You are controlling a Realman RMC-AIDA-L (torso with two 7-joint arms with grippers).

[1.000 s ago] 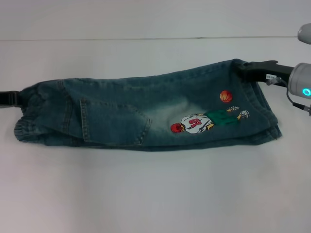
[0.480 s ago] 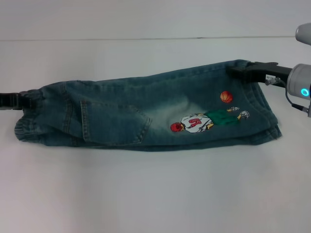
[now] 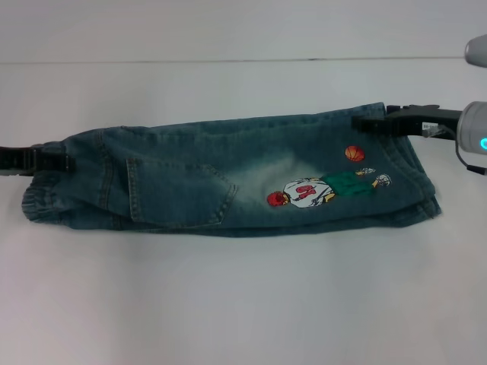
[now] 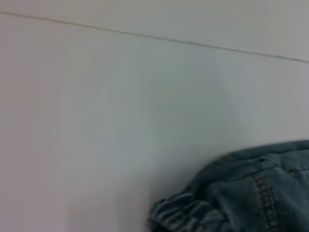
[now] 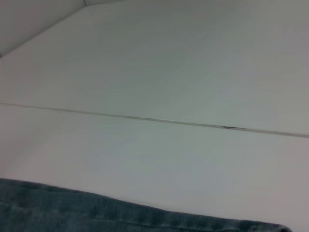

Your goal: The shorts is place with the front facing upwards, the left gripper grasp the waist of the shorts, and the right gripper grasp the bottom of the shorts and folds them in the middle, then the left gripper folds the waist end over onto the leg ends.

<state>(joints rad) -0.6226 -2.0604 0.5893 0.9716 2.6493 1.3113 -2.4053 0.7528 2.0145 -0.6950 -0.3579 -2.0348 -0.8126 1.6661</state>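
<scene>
Since a second ago my right pincer (image 3: 364,121) has slid inward and lower along the far edge of the leg end, and my left pincer (image 3: 62,162) has crept inward onto the waist. The far edge of the cloth has dropped and now lies flatter.

Right pincer: black fingers reach in level from the right, tips touching the far upper corner of the leg end. Jaws are at the hem, but the grip itself is not clear enough to call. Just beyond the tips toward me sit an orange basketball patch (image 3: 354,153) and an embroidered player figure in white and green (image 3: 312,191).

Left pincer: black tip at the gathered elastic waist, far across from the right one. It is open, not clamped on the cloth.

Between the two lie the faded blue denim shorts (image 3: 190,179), folded lengthwise, stretched left to right, a back pocket (image 3: 179,196) showing near the waist. All rests on the white table (image 3: 243,296). The left wrist view shows the ruffled waistband (image 4: 193,215); the right wrist view shows a stitched hem (image 5: 120,215).
</scene>
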